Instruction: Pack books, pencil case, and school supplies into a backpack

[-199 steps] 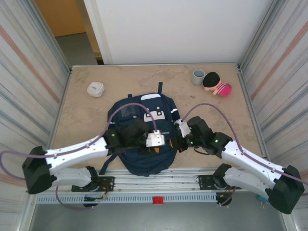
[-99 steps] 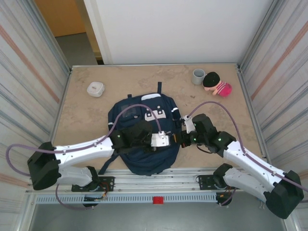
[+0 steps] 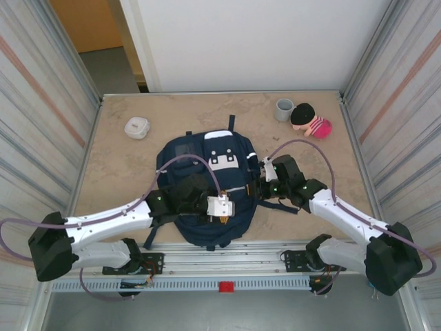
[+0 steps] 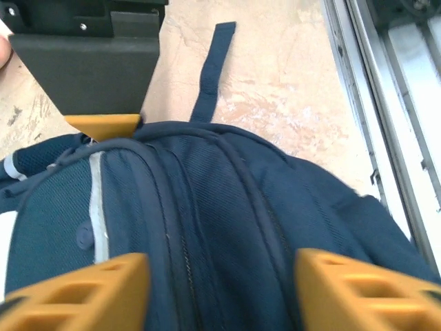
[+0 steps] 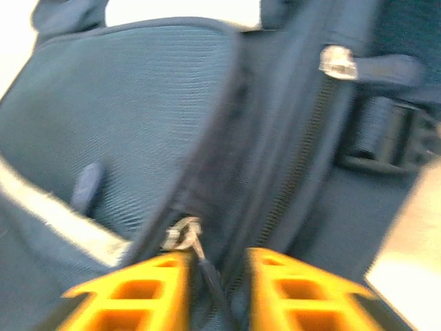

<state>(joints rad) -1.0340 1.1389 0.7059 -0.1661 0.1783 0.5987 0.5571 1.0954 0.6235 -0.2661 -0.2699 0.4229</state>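
The navy backpack (image 3: 200, 155) lies flat in the middle of the table, its zips closed where they show. My left gripper (image 3: 224, 207) hovers over its near end, open, its orange fingers (image 4: 89, 289) spread wide above the fabric (image 4: 207, 207) and zip lines. My right gripper (image 3: 260, 187) is at the backpack's right side, open. A dark pull cord on a metal zip slider (image 5: 180, 234) hangs loose in the narrow gap between its fingers (image 5: 131, 296). Books, pencil case and school supplies are out of view.
A rounded white box (image 3: 137, 127) sits at the back left. A grey cup (image 3: 283, 109) and a plush doll (image 3: 310, 121) stand at the back right. A loose strap (image 4: 213, 69) lies on the table. The metal rail (image 3: 227, 252) runs along the near edge, with panel walls on both sides.
The left gripper shut, then opened again and drew back a little to the left. The right gripper opened and moved further up the backpack's right side. The backpack shifted slightly.
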